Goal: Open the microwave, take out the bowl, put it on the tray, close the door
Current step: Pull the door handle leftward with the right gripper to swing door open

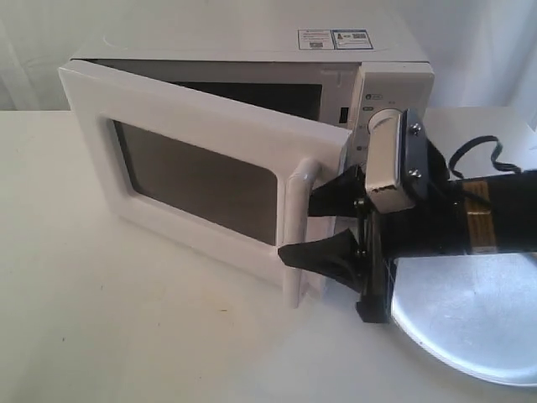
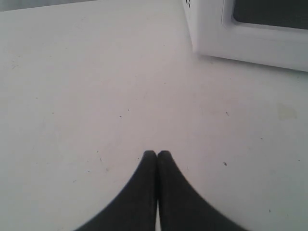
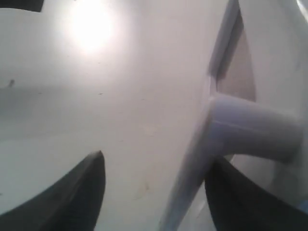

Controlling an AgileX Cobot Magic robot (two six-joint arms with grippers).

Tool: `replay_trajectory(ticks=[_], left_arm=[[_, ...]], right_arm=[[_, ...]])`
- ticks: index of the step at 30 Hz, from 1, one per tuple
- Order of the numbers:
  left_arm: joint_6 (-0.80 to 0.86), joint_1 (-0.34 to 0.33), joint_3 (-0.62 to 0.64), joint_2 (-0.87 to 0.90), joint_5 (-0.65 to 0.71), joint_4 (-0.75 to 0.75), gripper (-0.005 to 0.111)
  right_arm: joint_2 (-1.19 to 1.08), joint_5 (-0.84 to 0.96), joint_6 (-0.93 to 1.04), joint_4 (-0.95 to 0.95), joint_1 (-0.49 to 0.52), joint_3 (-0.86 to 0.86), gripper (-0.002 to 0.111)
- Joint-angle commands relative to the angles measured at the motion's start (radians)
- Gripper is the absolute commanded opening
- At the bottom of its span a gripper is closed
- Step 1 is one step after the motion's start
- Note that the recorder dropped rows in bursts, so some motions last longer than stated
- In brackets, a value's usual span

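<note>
The white microwave [image 1: 252,50] stands at the back with its door [image 1: 193,180] swung partly open toward the front left. My right gripper [image 1: 300,228] is open at the door's vertical bar handle [image 1: 295,231]. In the right wrist view the handle [image 3: 240,127] runs between the fingers of the right gripper [image 3: 158,161], close against one finger [image 3: 231,197]. The silver tray [image 1: 470,319] lies at the front right, under the right arm. The bowl is hidden. My left gripper [image 2: 157,154] is shut on nothing above bare table, a corner of the door [image 2: 260,33] beyond it.
The upper knob [image 1: 384,117] of the control panel shows above the right wrist; the lower one is covered by the arm. A black cable [image 1: 474,155] loops behind the right arm. White tabletop [image 1: 126,319] spreads in front of and left of the door.
</note>
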State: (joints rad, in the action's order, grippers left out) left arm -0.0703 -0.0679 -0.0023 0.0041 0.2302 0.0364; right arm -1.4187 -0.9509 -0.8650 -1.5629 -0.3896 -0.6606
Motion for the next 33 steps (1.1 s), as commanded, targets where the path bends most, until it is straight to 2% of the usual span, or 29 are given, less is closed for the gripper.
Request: replay_trajectory(ticks=[1,3,8,9,13,15,17,20,21,24,26,28,33], left_arm=[[0.0,-0.001,0.002,-0.004,0.001,-0.002,0.0],[0.0,-0.001,0.002,-0.004,0.001,-0.002,0.0],[0.0,-0.001,0.002,-0.004,0.001,-0.002,0.0],[0.0,-0.001,0.002,-0.004,0.001,-0.002,0.0],[0.0,-0.001,0.002,-0.004,0.001,-0.002,0.0],[0.0,-0.001,0.002,-0.004,0.001,-0.002,0.0],[0.0,-0.001,0.002,-0.004,0.001,-0.002,0.0],[0.0,-0.001,0.002,-0.004,0.001,-0.002,0.0],[0.0,-0.001,0.002,-0.004,0.001,-0.002,0.0],[0.0,-0.001,0.002,-0.004,0.001,-0.002,0.0],[0.0,-0.001,0.002,-0.004,0.001,-0.002,0.0],[0.0,-0.001,0.002,-0.004,0.001,-0.002,0.0],[0.0,-0.001,0.002,-0.004,0.001,-0.002,0.0]], right_arm=[[0.109,-0.003,-0.463,-0.182,-0.008,0.002,0.054],[0.137,0.035,-0.538,-0.182,-0.008,0.019,0.043],[0.209,0.091,-0.543,-0.182,-0.008,0.072,0.004],[0.225,0.123,-0.537,-0.182,-0.008,0.077,0.0],[0.245,0.456,-0.533,-0.14,-0.008,0.077,0.0],[0.226,0.647,-0.505,0.02,-0.008,0.071,0.0],[0.196,0.681,-0.435,0.169,-0.008,0.057,0.0],[0.13,0.487,-0.256,0.301,-0.008,0.05,0.0],[0.094,0.327,-0.184,0.338,-0.008,0.05,0.0],[0.008,-0.069,-0.052,0.317,-0.01,0.05,0.0],[-0.032,-0.255,0.025,0.269,-0.01,0.05,0.0],[-0.062,-0.27,0.078,0.236,-0.01,0.05,0.0],[-0.098,-0.27,0.129,0.3,-0.029,0.05,0.0]])
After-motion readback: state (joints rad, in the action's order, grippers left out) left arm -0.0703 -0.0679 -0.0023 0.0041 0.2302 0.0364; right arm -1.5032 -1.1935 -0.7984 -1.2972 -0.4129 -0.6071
